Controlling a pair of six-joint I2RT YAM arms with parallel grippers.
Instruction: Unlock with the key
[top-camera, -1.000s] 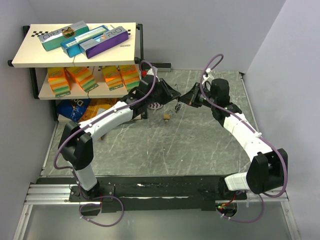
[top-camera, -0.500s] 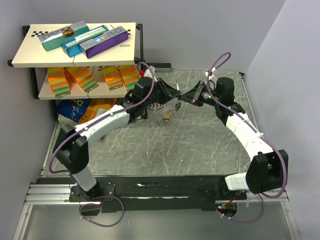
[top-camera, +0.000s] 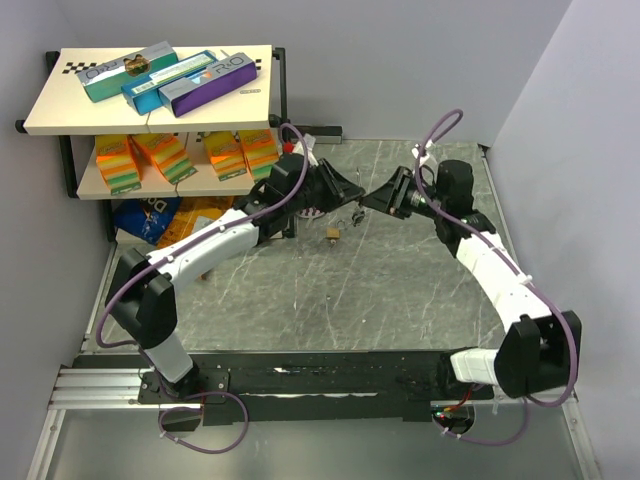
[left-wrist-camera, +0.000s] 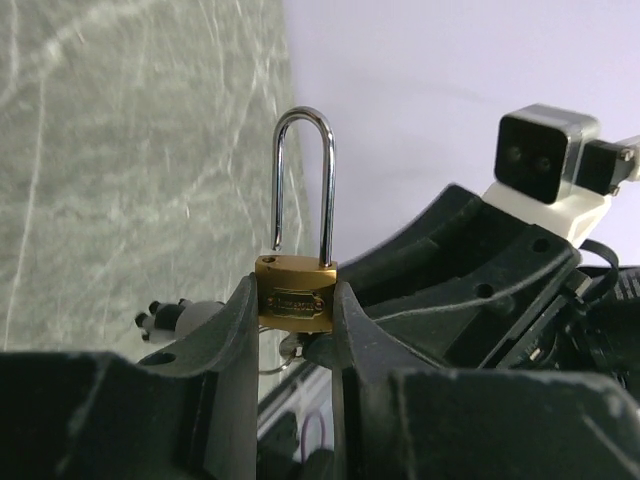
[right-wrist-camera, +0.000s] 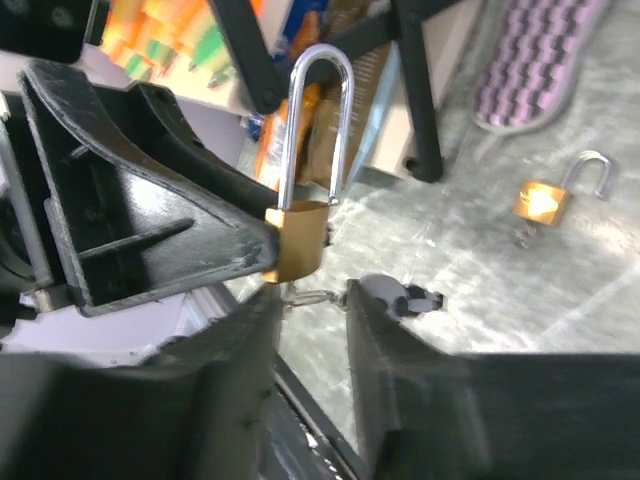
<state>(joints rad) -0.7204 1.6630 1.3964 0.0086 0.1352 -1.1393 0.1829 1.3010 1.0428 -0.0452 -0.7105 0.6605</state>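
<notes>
Left pincer (left-wrist-camera: 295, 312): closed on the brass padlock (left-wrist-camera: 296, 292), shackle upright, held above the counter (top-camera: 400, 290). Right pincer (right-wrist-camera: 312, 325): jaws parted, gripping nothing. The key (right-wrist-camera: 300, 296): protrudes from the held lock's underside, at the mouth of those parted jaws. You should clamp the body steady, close squarely on the key, and turn it without pulling. Count: padlocks, two, the second padlock (right-wrist-camera: 543, 201) loose on the counter; keys, two seen; pincers, two.

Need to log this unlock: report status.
Left gripper shut on padlock. Right gripper open, key at padlock's underside. Second padlock lies apart on table.
</notes>
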